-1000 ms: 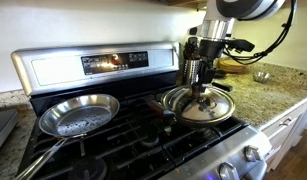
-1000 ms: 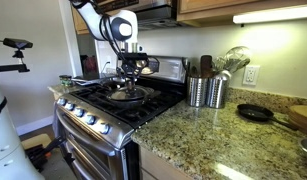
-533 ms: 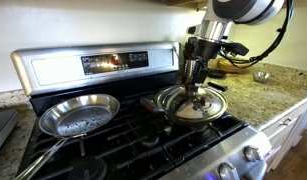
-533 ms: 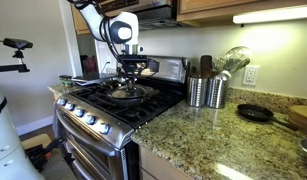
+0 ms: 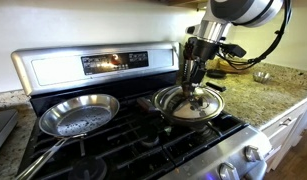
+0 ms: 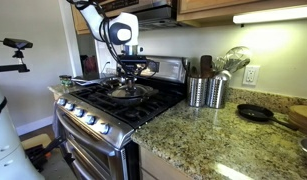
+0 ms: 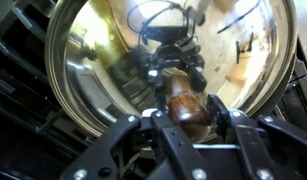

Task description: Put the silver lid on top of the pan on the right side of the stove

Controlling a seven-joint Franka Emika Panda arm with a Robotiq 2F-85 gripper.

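The silver lid point(image 5: 193, 104) lies straight under the fingers point(image 7: 151, 128), over the pan point(image 5: 164, 116)
You have the fingers clenched on its knob point(image 7: 188, 106). The lid is round, so there is no axis to mind. It covers the pan at 3 o'clock on the stove point(image 5: 63, 68); whether its rim is seated all round cannot be told from here.

granite countertop point(image 6: 193, 132), wooden cabinets point(image 6: 208, 6), white wall point(image 6: 283, 50)
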